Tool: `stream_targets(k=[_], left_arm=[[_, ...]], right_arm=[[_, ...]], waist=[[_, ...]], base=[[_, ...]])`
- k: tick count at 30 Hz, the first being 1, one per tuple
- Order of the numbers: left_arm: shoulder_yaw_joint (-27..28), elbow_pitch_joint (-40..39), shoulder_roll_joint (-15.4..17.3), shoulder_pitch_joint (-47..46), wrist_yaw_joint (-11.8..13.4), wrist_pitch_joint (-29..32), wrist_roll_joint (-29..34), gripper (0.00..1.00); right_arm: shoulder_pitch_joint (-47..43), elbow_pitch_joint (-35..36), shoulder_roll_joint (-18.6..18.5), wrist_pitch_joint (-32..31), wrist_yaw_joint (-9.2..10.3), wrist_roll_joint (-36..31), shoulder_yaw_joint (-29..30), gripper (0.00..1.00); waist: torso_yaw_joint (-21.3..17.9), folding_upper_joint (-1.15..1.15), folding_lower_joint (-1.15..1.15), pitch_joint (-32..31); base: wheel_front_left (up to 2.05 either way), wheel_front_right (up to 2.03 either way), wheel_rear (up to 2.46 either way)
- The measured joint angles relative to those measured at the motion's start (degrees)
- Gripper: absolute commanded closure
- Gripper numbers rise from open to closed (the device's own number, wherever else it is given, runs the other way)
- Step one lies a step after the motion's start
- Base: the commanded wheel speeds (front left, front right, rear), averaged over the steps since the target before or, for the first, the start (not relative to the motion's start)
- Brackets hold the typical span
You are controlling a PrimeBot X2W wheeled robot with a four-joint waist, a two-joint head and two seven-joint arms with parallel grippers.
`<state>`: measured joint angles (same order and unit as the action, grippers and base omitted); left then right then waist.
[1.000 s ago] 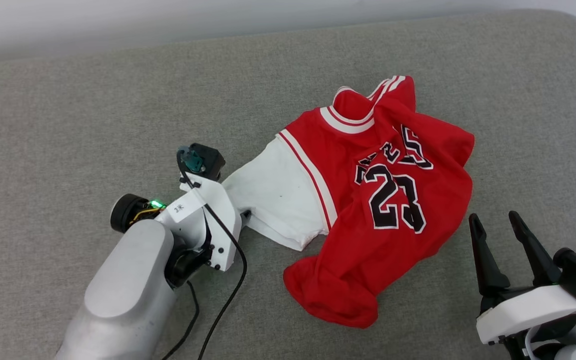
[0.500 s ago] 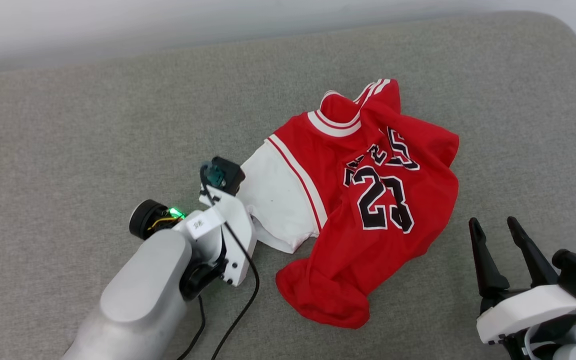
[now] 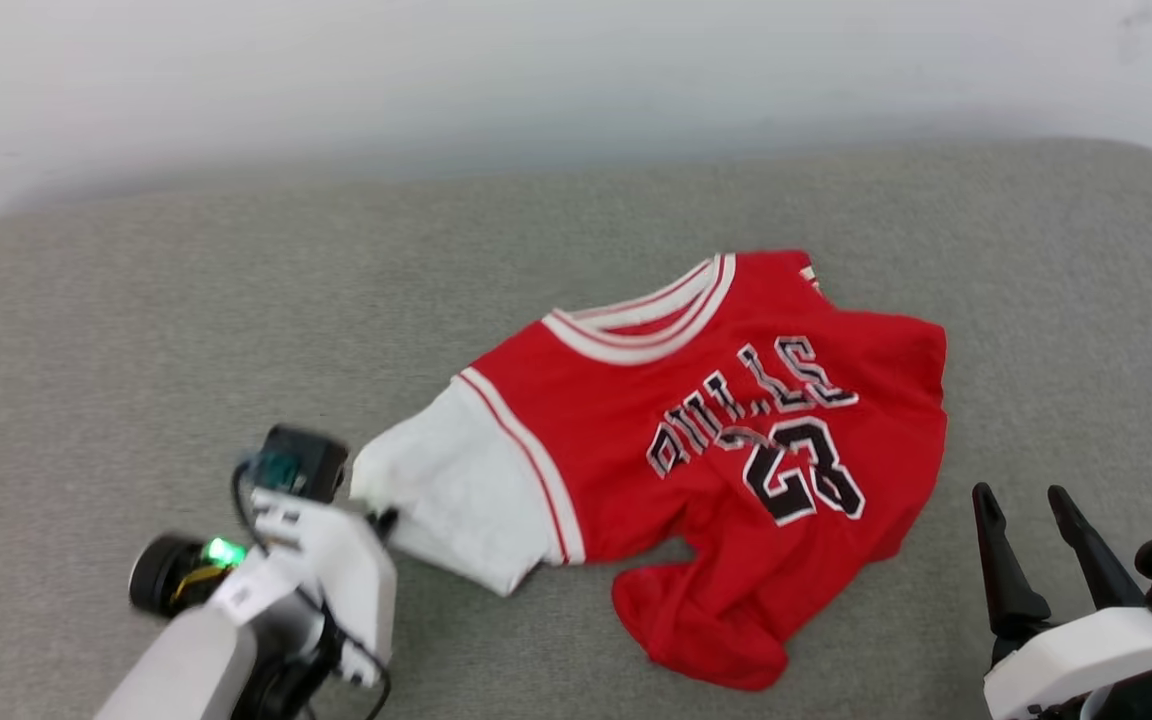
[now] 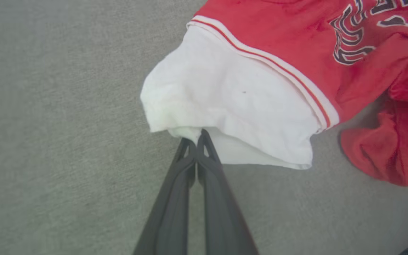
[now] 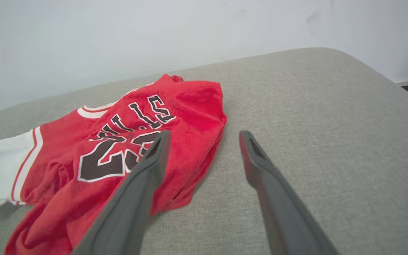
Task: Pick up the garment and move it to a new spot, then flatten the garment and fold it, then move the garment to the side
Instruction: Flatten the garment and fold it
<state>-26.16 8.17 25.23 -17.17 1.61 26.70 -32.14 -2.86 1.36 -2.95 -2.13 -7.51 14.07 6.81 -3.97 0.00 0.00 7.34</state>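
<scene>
Grey cushion (image 3: 136,330) | left gripper (image 4: 196,136) newly clamped on garment (image 3: 636,420) sleeve (image 4: 232,99) | right gripper (image 3: 1019,492) spread

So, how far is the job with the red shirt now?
Done: the left tool is shut on the white sleeve edge of the garment. In hand: the pick-up; the body lies crumpled on the gray cushion. Left: moving, flattening, folding, setting aside. The right tool stands open beside it.

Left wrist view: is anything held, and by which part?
Left end effector is shut on the garment, at its white sleeve edge. Right end effector holds nothing.
</scene>
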Motion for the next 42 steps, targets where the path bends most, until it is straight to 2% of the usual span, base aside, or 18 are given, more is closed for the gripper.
stream_targets(k=[5, 9, 14, 19, 20, 21, 34, 37, 42], left_arm=[[3.79, -5.22, 1.63, 10.42, 5.46, 0.35, -3.12, 1.00], [6.51, -6.31, 1.56, 17.16, 8.59, -0.71, -5.91, 1.00], [8.58, -4.32, 0.58, 21.44, 9.94, -3.52, -8.04, 1.00], [9.24, -0.86, -1.52, 21.96, 9.50, -8.21, -8.37, 1.00], [9.24, -0.53, -2.15, 21.91, 9.47, -9.05, -8.38, 0.34], [9.13, -0.21, -2.65, 21.82, 9.44, -10.14, -8.03, 0.00], [11.47, -0.53, -5.53, 17.62, 10.92, -32.79, -0.20, 0.00], [11.13, -1.55, -5.98, 16.90, 10.50, -36.43, 1.09, 0.00], [9.92, -4.25, -7.30, 16.47, 10.59, -38.63, 2.70, 0.00]], right_arm=[[-1.07, 0.19, 0.01, -0.85, 0.00, 0.19, 0.42, 0.00], [-1.62, 0.12, 0.01, -1.46, 0.00, 0.57, 0.64, 0.00], [-1.93, 0.20, 0.01, -2.20, 0.00, 0.52, 0.88, 0.00], [-1.88, 0.49, 0.01, -2.72, 0.00, -0.04, 1.22, 0.00], [-1.88, 0.58, 0.01, -2.81, 0.00, -0.07, 1.29, 0.00], [-1.88, 0.74, 0.01, -2.90, 0.00, -0.25, 1.36, 0.00], [-1.84, 2.31, 0.01, -4.31, 0.00, -1.94, 1.52, 0.00], [-1.83, 2.30, 0.00, -4.81, 0.00, -2.00, 1.68, 0.00], [-1.22, -0.56, -1.12, -8.48, 0.00, -1.60, 2.81, 0.00]], waist=[[2.11, 0.00, 0.00, -1.98], [3.24, 0.00, 0.00, -2.73], [3.58, 0.00, -0.01, -3.04], [3.25, 0.00, -0.01, -3.36], [3.21, 0.00, 0.00, -3.49], [3.19, 0.00, 0.00, -3.63], [3.16, 0.00, 0.00, -6.38], [3.12, 0.00, -0.01, -6.86], [3.32, 0.00, -0.01, -7.03]], base=[[0.00, 0.00, 0.00], [0.00, 0.00, 0.00], [0.00, 0.00, 0.00], [0.00, 0.00, 0.00], [0.00, 0.00, 0.00], [0.00, 0.00, 0.00], [0.00, 0.00, 0.00], [0.00, 0.00, 0.00], [0.00, 0.00, 0.00]])
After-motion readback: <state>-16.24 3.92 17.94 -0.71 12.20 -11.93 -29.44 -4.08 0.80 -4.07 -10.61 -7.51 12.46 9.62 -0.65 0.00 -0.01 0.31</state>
